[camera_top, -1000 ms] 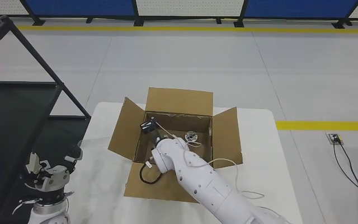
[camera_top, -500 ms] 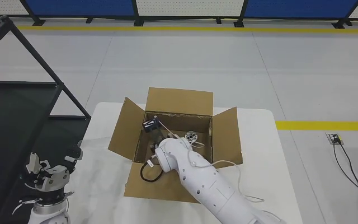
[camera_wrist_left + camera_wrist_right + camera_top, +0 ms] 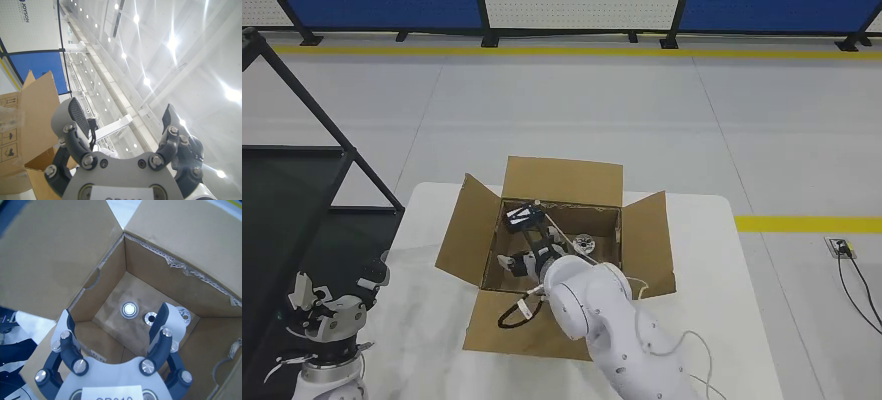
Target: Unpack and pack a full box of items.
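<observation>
A white rectangular table [image 3: 712, 270] carries one thing directly: a brown corrugated cardboard box [image 3: 562, 180], open at the top. The box stands toward 11 o'clock of the tabletop, close to the far edge. Its four flaps [image 3: 649, 245] spread outward at 12, 3, 6 and 9 o'clock, and the 6 o'clock flap reaches toward the table's middle. Bare white tabletop shows from 3 to 5 o'clock and at 8 o'clock.

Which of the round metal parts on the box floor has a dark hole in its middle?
The small bushing between the other two: the disc has a white centre, the flange is flat, partly hidden.
</observation>
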You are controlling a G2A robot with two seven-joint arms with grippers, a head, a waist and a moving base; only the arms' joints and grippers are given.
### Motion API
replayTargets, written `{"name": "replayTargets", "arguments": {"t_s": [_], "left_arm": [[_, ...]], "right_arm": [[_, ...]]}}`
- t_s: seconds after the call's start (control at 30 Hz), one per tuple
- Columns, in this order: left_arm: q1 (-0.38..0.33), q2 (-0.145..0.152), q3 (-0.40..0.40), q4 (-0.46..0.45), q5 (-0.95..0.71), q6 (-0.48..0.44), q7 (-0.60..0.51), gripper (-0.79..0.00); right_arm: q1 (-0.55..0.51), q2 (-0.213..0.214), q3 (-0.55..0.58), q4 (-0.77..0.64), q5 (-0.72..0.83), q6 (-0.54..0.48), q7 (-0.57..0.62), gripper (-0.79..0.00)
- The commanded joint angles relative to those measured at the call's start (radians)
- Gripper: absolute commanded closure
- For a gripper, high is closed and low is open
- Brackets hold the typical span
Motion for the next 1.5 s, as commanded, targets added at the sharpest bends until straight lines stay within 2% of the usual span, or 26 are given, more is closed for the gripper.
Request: {"name": "replayTargets", "arguments": {"t_s": [0.0,0.07,0.53,0.67,0.83,1.03,1.17,1.3,1.47], "left_arm": [[0.0,0.0,0.0,0.0,0.0,0.0,0.0,-0.785],[0.0,0.0,0.0,0.0,0.0,0.0,0.0,-0.785],[0.0,0.0,0.0,0.0,0.0,0.0,0.0,-0.785],[-0.011,-0.001,0.004,-0.029,0.05,0.018,0.051,-0.785],[-0.036,0.005,0.036,-0.046,0.198,0.098,0.037,-0.785],[-0.076,0.011,0.089,-0.04,0.436,0.171,0.07,-0.785],[-0.083,0.009,0.125,-0.058,0.465,0.167,0.09,-0.785],[-0.086,0.007,0.164,-0.093,0.468,0.177,0.078,-0.785],[-0.093,0.005,0.228,-0.125,0.485,0.197,0.054,-0.785]], "right_arm": [[-0.078,0.012,0.029,-0.134,0.008,-0.04,0.002,-0.785],[-0.141,0.022,0.06,-0.228,0.018,-0.065,0.001,-0.785],[-0.141,0.022,0.06,-0.228,0.018,-0.065,0.001,-0.785],[-0.16,0.024,0.101,-0.228,0.108,-0.095,-0.047,-0.785],[-0.19,0.033,0.221,-0.296,0.305,-0.131,-0.055,-0.785],[-0.259,0.055,0.443,-0.4,0.563,-0.169,-0.037,-0.785],[-0.301,0.07,0.566,-0.43,0.681,-0.171,-0.003,-0.785],[-0.327,0.083,0.692,-0.422,0.808,-0.117,0.003,-0.785],[-0.348,0.101,0.803,-0.404,0.879,-0.113,-0.004,-0.785]]}}
